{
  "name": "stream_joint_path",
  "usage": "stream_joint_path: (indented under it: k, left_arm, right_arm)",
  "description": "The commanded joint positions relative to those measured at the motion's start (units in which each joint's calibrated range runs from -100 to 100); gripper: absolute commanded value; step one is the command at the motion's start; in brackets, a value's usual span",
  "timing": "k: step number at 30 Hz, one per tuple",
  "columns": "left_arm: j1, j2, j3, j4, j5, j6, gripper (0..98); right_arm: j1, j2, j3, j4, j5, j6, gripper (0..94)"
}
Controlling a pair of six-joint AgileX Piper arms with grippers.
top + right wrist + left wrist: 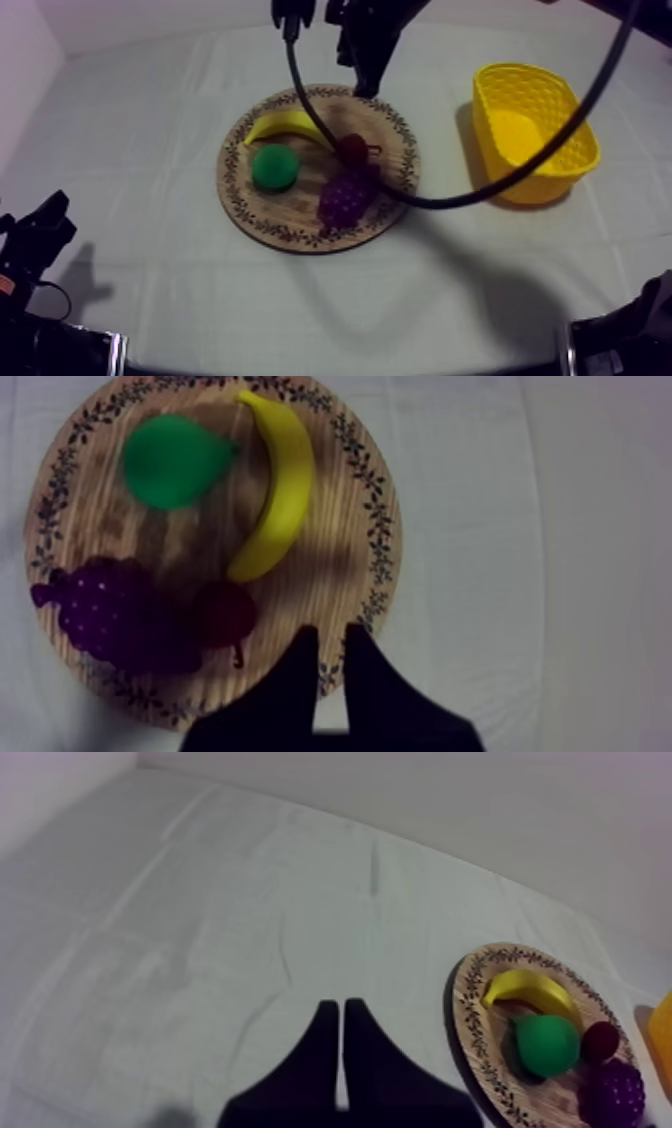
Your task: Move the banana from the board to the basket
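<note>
Banana [275, 496] on wooden board [385, 546]; right tool [330, 638] nearer.
Banana lay just ahead of the right tool's slightly parted, empty fingers, its long axis roughly along their reach. Left tool [335, 1007], closed on nothing, sat well apart, low over the counter [200, 902].

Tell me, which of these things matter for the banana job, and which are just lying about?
For the job: banana; wooden board under it; yellow basket; right gripper, over the board's rim.

Just lying about: pear; bunch of grapes; small red fruit, all on the board.
</note>
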Motion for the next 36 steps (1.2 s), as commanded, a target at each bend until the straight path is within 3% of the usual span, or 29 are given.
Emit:
stream_joint_path:
  k: [1,18,36]
  left_arm:
    - [0.0,0.0,0.0,-0.01,0.0,0.0,0.1]
    - [0.0,0.0,0.0,-0.01,0.0,0.0,0.1]
    - [0.0,0.0,0.0,-0.01,0.0,0.0,0.1]
  right_arm:
    - [-0.2,2.0,-1.7,0.3,0.5,-0.6,9.9]
    - [-1.1,17.1,-25.5,2.6,10.9,-4.3,14.3]
    - [-2.5,18.2,-21.8,3.9,12.0,-4.6,20.2]
